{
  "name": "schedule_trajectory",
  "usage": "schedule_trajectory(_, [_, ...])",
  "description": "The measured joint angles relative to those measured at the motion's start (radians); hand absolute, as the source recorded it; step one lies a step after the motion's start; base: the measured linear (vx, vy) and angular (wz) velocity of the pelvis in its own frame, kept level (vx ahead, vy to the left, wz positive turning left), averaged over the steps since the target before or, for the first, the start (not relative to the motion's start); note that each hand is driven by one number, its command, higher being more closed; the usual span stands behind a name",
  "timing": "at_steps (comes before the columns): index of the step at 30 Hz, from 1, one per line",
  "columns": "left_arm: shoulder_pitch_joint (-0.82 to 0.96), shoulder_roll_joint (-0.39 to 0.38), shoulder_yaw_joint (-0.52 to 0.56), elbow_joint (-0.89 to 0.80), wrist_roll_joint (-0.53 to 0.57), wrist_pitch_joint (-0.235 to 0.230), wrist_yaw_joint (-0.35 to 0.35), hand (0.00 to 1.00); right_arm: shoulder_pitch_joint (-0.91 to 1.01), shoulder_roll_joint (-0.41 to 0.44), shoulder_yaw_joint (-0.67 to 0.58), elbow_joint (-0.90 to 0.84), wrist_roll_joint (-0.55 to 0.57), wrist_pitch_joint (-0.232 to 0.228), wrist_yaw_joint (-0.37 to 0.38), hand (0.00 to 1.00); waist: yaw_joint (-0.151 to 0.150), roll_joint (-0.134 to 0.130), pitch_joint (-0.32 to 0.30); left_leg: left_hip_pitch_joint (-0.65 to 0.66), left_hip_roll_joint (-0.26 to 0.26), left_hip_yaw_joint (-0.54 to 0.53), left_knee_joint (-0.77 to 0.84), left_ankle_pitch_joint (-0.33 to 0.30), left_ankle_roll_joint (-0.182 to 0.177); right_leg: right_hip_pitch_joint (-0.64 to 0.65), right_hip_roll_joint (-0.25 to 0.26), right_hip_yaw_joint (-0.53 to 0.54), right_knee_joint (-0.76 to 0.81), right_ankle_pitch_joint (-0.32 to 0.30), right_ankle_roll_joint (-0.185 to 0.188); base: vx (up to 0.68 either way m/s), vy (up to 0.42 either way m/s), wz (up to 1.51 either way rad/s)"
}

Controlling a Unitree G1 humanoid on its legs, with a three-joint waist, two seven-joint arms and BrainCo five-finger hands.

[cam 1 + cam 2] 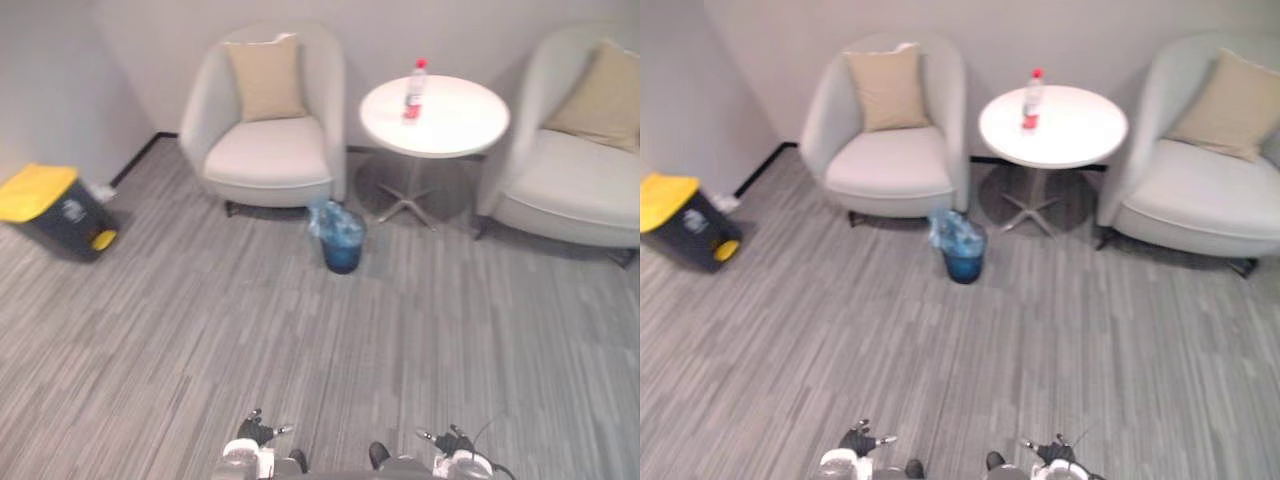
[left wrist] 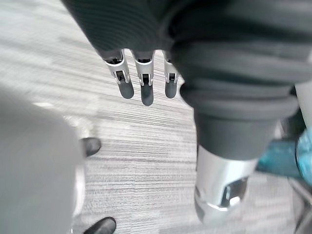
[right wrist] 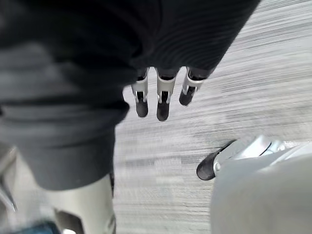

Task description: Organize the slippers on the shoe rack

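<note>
Left hand: fingers straight, empty
Right hand: fingers straight, empty
Floor: grey striped carpet
Bottle: label unreadable, on round white worktop

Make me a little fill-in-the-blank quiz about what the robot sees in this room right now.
1. The bottle with the red cap stands on the round white ____.
2. Against the back of each armchair leans a beige ____.
3. The dark bin near the left wall has a ____ lid.
4. The small bin lined with a plastic bag, on the floor between the left armchair and the round top, is ____.

Missing words: table; cushion; yellow; blue.
</note>
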Motion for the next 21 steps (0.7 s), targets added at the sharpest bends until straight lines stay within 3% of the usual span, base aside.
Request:
schedule_trajectory(4, [-0.015,0.002,-0.018,0.001,-0.001,-0.001,0.000,0.00,0.002,0.006,-0.023,0.000,0.000,0.004,0.000,0.00,-0.006,-0.003,-0.004,-0.001,-0.026,0.021,-0.026,0.009,0.014,-0.013,-0.028,-0.021,-0.049,0.031,0.015,0.06,0.059,-0.21])
schedule_trajectory(8, [-0.007,0.002,-0.013,0.003,0.000,0.000,-0.001,0.00,-0.002,0.007,-0.026,0.003,-0.001,0.009,0.000,0.00,-0.003,0.002,-0.005,0.006,-0.022,0.034,-0.029,0.009,0.014,-0.012,-0.018,-0.037,-0.077,0.065,0.019,0.05,-0.012,-0.25])
schedule_trajectory(14, [0.011,-0.006,0.051,0.011,-0.005,-0.001,-0.001,0.00,-0.002,-0.001,-0.027,0.005,-0.003,0.016,0.000,0.00,0.007,0.009,-0.005,0.036,-0.015,0.030,-0.022,0.009,0.015,-0.010,-0.001,-0.142,-0.078,0.102,-0.014,0.00,-0.034,-0.33])
schedule_trajectory(21, [0.047,-0.003,0.107,0.020,-0.032,0.000,0.000,0.00,0.012,-0.015,-0.063,0.006,-0.007,0.025,0.005,0.00,0.014,0.002,-0.006,0.036,-0.024,-0.010,-0.019,0.002,0.026,0.011,-0.029,-0.215,-0.127,0.114,-0.027,-0.11,-0.024,0.12])
